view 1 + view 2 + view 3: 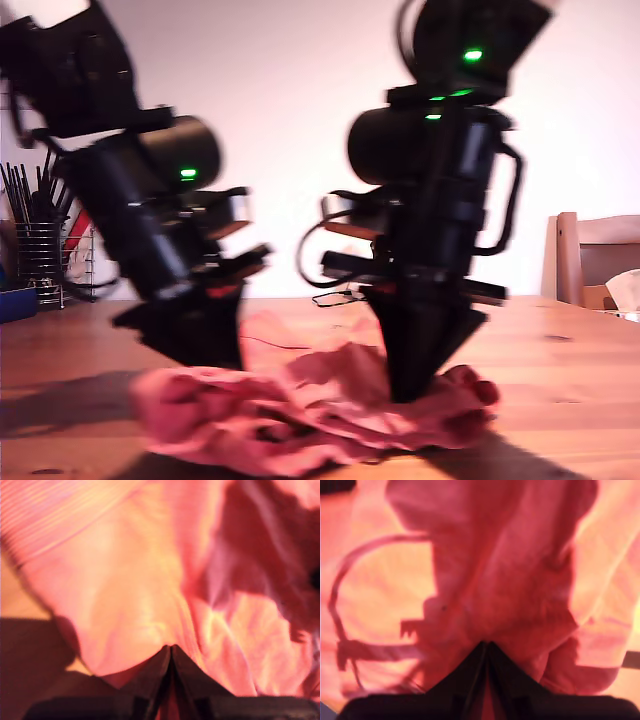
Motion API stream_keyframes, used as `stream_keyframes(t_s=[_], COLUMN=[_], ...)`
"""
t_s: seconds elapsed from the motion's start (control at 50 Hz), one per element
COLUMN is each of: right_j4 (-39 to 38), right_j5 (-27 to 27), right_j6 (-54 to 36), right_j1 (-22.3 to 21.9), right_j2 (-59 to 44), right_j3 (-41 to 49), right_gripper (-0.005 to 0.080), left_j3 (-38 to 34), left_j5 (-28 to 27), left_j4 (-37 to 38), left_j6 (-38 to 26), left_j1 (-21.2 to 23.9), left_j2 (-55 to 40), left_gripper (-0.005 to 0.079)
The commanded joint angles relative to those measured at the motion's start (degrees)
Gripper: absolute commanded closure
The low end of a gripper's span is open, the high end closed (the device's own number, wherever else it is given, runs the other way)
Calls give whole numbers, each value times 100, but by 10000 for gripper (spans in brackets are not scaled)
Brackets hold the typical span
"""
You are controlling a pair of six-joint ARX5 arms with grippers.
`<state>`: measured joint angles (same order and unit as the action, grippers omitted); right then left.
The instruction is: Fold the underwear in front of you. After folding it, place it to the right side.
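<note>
Exterior view, from the exterior view's left to its right. A wire rack (45,250) of dark utensils stands at nine o'clock on the desk (560,400). Two black arms descend onto the underwear (310,415), a crumpled coral heap at six o'clock. Which arm bears which tool cannot be told. My first tool (170,649) has its tips pressed together against the cloth's pale fold; my second tool (485,645) likewise, over shadowed fabric. Whether either pinches cloth cannot be told. A wooden chair (590,260) stands at three o'clock.
</note>
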<state>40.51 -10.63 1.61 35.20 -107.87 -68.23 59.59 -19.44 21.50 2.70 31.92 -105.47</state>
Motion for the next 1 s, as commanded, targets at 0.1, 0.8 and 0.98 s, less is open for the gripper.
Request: stream_keyframes(t_s=[0.1,0.8,0.98], right_j4=[-13,393,774], right_j5=[-144,-686,-1252], right_j6=[-170,-203,-208], right_j1=[28,-695,-925], right_j2=[-42,1180,1180], right_j3=[195,195,197], right_gripper=[763,619,399], left_j3=[-223,-223,-223], left_j5=[0,122,-804], left_j4=[66,651,1320], left_j6=[79,450,549], left_j1=[127,-79,-136], left_j2=[-232,1047,1047], left_gripper=[762,710,178])
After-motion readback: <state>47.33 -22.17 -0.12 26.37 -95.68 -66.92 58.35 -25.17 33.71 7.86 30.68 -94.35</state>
